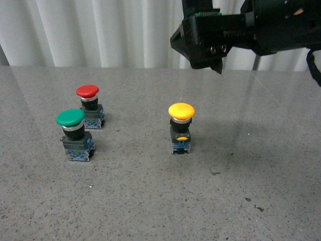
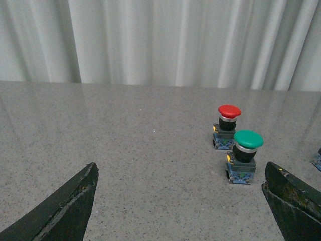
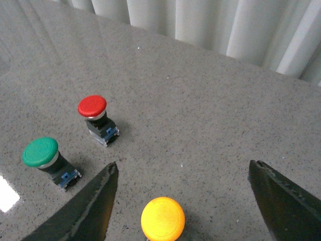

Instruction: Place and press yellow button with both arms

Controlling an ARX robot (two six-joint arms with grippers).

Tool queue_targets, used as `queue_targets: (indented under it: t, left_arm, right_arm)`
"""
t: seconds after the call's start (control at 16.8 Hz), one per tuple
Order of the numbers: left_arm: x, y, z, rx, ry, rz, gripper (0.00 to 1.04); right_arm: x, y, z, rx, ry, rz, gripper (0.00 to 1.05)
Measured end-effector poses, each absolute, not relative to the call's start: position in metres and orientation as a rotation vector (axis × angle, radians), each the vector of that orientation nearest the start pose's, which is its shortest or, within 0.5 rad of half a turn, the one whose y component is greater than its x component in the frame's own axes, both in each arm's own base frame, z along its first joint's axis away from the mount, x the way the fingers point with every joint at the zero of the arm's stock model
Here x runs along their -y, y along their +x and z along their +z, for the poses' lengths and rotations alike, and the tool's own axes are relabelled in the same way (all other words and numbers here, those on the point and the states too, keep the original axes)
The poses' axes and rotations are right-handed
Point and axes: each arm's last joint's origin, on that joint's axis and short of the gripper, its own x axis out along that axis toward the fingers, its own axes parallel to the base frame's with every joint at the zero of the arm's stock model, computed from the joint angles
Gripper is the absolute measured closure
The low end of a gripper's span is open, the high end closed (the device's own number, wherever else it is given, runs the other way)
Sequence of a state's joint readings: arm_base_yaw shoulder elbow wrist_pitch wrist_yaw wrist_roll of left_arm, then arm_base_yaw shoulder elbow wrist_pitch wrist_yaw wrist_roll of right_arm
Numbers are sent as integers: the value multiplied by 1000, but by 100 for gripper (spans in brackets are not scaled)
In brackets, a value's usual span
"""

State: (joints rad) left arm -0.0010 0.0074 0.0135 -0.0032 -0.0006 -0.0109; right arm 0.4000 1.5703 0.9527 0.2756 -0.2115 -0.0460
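Observation:
The yellow button (image 1: 181, 111) stands upright on the grey table near its middle, yellow cap up, black body and blue base below. My right gripper (image 1: 210, 52) hangs high above and a little behind it, open. In the right wrist view the yellow cap (image 3: 162, 218) lies between the two spread fingers (image 3: 93, 208), far below them. My left gripper (image 2: 183, 201) is open over bare table, its fingers (image 2: 65, 206) wide apart with nothing between them; its arm does not show in the front view.
A red-capped button (image 1: 88, 91) and a green-capped button (image 1: 70, 118) stand upright at the table's left, close together. Both also show in the left wrist view, red button (image 2: 229, 111) and green button (image 2: 248, 139). White curtains (image 1: 100, 30) hang behind the table.

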Motion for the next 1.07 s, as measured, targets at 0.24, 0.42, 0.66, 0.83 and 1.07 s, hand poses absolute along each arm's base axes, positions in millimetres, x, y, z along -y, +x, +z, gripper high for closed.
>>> queue_targets:
  t: [0.24,0.42,0.66,0.83,1.07]
  left_arm:
    - [0,97,167,3,-11,0,7]
    - [0,97,167,3,-11,0,7]
    - [0,97,167,2,-11,0,7]
    - [0,97,167,2,-11,0,7]
    - [0,97,167,2,-11,0,7]
  right_arm:
    - [-150,315,231,-373,-127,645,67]
    - [-157,316,219,-430,-150,658,100]
    - [-163,324,206,-484,-164,664,103]
    - [-161,330,202,-539,-159,653,103]
    - [-159,331,203,-551,-158,649,103]
